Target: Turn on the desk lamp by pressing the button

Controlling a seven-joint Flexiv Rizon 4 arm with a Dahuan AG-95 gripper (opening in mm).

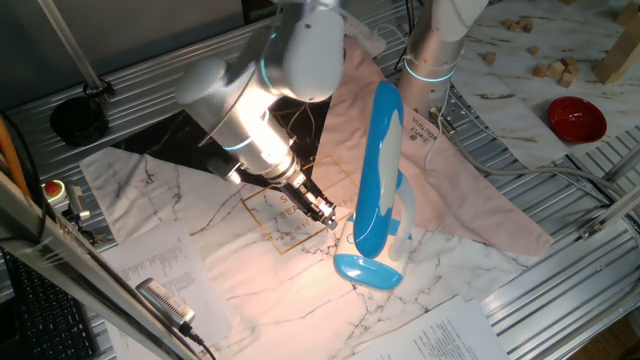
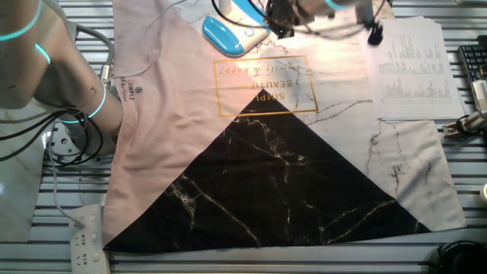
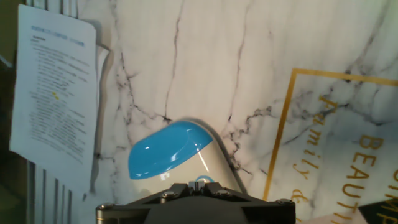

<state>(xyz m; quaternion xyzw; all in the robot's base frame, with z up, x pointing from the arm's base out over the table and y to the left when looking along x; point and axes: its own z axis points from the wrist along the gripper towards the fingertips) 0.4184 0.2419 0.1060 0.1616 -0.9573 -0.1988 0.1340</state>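
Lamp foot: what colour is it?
Sky blue; the foot shows best in the hand view.

red bowl (image 1: 576,118) | printed paper (image 2: 407,68) | power strip (image 2: 86,240)

"simple beautiful" on mat (image 2: 183,114)

desk lamp (image 1: 378,170): sky-blue, white | mat (image 2: 304,190): pink, black, white marble, gold lettering | bowl (image 1: 576,118): red
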